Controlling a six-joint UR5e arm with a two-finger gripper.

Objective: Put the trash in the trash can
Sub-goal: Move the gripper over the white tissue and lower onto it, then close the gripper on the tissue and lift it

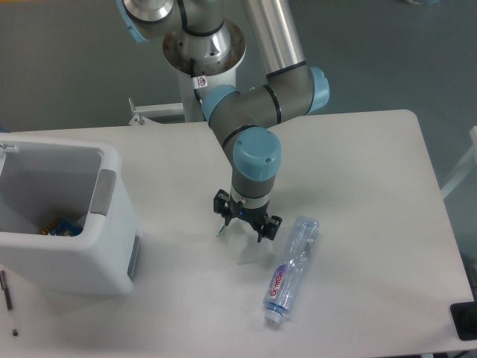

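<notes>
1. Fixed camera, whole scene: a white table (pixel 358 171) fills most of the frame. The arm (pixel 257 112) reaches down from the top centre to the middle of the table.
2. The gripper (pixel 247 227) sits just below the arm's blue-capped wrist, slightly left of frame centre, pointing down at the table.
3. Its two dark fingers (pixel 221 203) stand spread apart, one to the upper left and one to the lower right.
4. The paper wad (pixel 249 250) lies directly under the gripper, between the fingers. Much of its lower part and a small corner at the left show past them; the rest is hidden.
5. Whether the fingers touch or grip the paper cannot be told from this view.
6. The bottle (pixel 291 269) lies flat on the table to the lower right of the gripper, just beside it and apart from the fingers. Its cap points toward the bottom of the frame, and the pink-red label sits near that end.
7. The bin (pixel 112 224) stands at the left edge of the frame, well apart from the gripper. Its mouth is open to the camera, with a few small coloured items low inside toward its right.
8. A thin pen-like object (pixel 7 294) lies at the lower left, just beside the bin.
</notes>
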